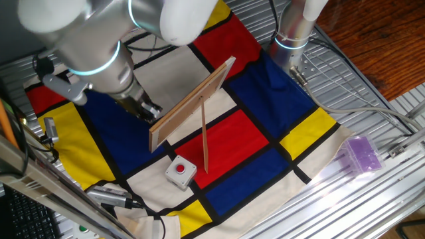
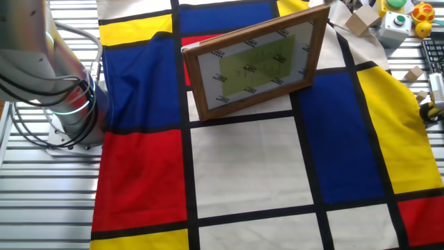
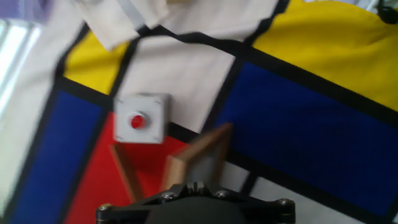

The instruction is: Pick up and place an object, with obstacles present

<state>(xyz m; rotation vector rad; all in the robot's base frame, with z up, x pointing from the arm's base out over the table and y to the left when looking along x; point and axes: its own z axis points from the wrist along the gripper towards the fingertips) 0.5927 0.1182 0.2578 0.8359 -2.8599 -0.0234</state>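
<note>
The grey box with a red button (image 1: 180,171) sits on a white patch near the front edge of the cloth. In the hand view the box (image 3: 142,118) lies ahead and left of the hand. The wooden board (image 1: 192,103) stands on edge across the cloth, and the slim stick (image 1: 204,136) leans from it toward the box. My gripper (image 1: 146,108) hangs behind the board's left end, apart from the box. Only its dark body (image 3: 193,205) shows in the hand view, and its fingers are hidden. The board (image 2: 253,62) shows as a frame in the other fixed view.
A translucent purple block (image 1: 362,154) lies on the metal table right of the cloth. The arm's base (image 2: 69,104) stands at the cloth's edge. Small toys and a second button box (image 2: 395,17) sit in a corner. Cables run along the table's front-left edge.
</note>
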